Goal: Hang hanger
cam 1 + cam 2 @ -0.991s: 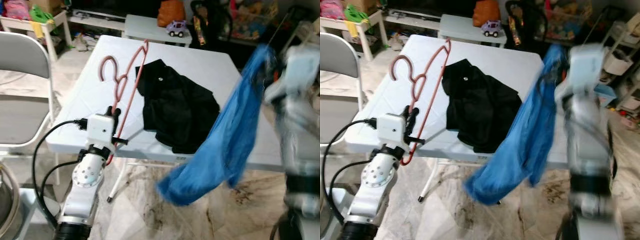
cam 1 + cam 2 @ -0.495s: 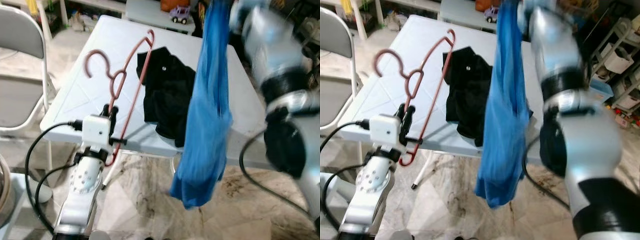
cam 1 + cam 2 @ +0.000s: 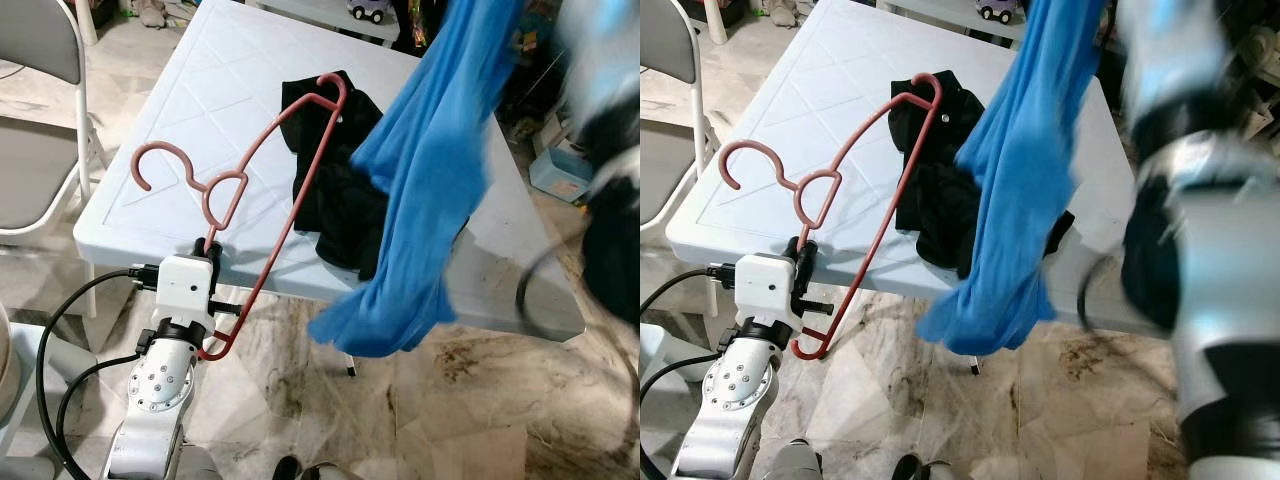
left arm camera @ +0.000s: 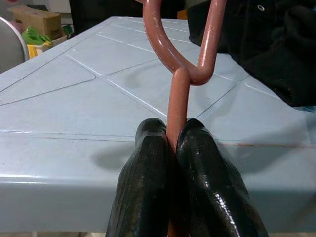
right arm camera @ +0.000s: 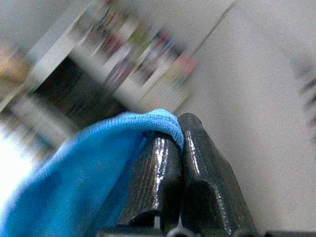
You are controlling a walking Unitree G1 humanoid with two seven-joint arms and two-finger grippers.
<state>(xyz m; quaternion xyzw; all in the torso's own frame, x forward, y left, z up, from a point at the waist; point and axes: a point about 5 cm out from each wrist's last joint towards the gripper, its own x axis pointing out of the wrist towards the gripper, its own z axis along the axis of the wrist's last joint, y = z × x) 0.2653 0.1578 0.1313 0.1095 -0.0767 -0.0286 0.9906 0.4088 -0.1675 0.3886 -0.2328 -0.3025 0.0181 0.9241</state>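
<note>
Left end effector (image 4: 170, 148), lower left of frame: fingers clamped on the pink hanger (image 3: 262, 215), whose long axis slants up toward frame centre over the white counter (image 3: 215, 110). Right end effector (image 5: 178, 143), upper right: pinched on the blue garment (image 3: 425, 190), which hangs just right of the hanger's upper shoulder, above the black garment (image 3: 335, 205).

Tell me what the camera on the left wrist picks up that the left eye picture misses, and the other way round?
The left wrist view gives a close look at the left tool with its two black fingers pinched tight on the pink hanger, just above the table edge. The left eye view adds the blue cloth hanging in the air over the table's right side, the grey chair and the stained floor. Both show the hanger, the white table and the black garment lying on it.
</note>
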